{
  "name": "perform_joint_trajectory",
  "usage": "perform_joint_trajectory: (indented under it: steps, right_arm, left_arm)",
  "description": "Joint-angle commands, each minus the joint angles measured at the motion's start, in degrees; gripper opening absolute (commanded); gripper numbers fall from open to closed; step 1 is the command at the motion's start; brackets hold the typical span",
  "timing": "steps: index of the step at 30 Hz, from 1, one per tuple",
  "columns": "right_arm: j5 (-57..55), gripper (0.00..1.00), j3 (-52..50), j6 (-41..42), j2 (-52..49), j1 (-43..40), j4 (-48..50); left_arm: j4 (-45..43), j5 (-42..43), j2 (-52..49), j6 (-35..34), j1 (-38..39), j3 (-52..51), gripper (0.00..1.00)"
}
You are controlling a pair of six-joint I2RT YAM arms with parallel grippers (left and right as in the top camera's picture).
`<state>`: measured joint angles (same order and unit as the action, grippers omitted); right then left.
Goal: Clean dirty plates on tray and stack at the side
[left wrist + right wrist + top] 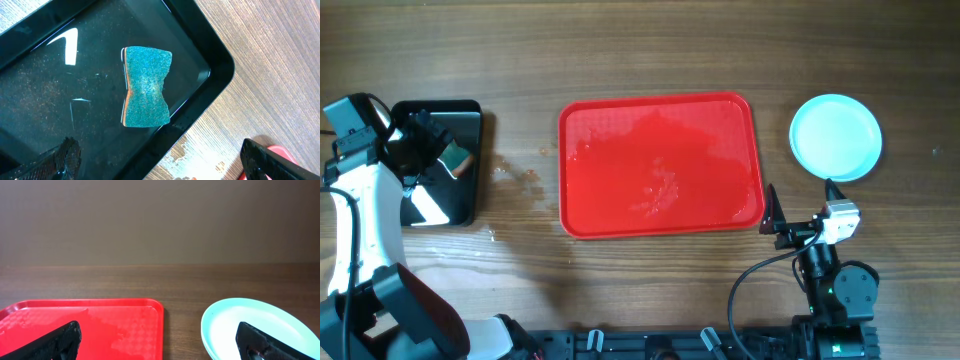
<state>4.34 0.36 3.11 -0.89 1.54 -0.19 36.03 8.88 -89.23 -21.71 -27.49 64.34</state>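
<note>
The red tray (660,165) lies mid-table with a wet sheen and no plates on it; it also shows in the right wrist view (100,322). A pale blue plate (835,137) sits on the table right of the tray and looks clean. I cannot tell how many plates lie under it. It also shows in the right wrist view (245,322). My right gripper (802,203) is open and empty, raised near the tray's front right corner, between tray and plate (160,347). My left gripper (425,158) is open and empty above the black bin (162,165).
The black bin (470,115) stands at the far left and holds shallow water and a teal sponge (146,87), which also shows in the overhead view (455,158). Water spots (520,178) lie on the wood between the bin and the tray.
</note>
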Motion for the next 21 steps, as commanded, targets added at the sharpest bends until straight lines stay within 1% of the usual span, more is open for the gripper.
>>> perform_joint_trajectory:
  steps: [1, 9, 14, 18, 20, 21]
  right_arm:
    - [-1.18, 1.0, -0.07, -0.57, 0.68, -0.28, 0.2]
    - [-1.18, 1.0, -0.04, -0.55, 0.68, -0.28, 0.2]
    - [-1.18, 1.0, -0.07, -0.55, 0.68, -0.28, 0.22]
    - [-1.18, 1.0, -0.07, -0.55, 0.68, -0.28, 0.22]
    - [-1.18, 1.0, -0.04, -0.52, 0.68, -0.28, 0.2]
    - [-1.18, 1.0, -0.07, -0.55, 0.68, -0.28, 0.2]
  left_arm:
    - [-0.2, 0.63, 0.2, 0.31, -0.42, -0.15, 1.0]
    - [-0.2, 0.63, 0.72, 0.31, -0.15, -0.17, 1.0]
    - [-0.39, -5.27, 3.23, 0.33, -0.09, -0.24, 1.0]
    - [-0.39, -5.44, 7.17, 0.35, 1.42, -0.61, 1.0]
    - [-0.26, -6.82, 8.59, 0.37, 2.32, -0.63, 1.0]
    - [1.07, -7.1, 9.49, 0.61, 2.84, -0.66, 1.0]
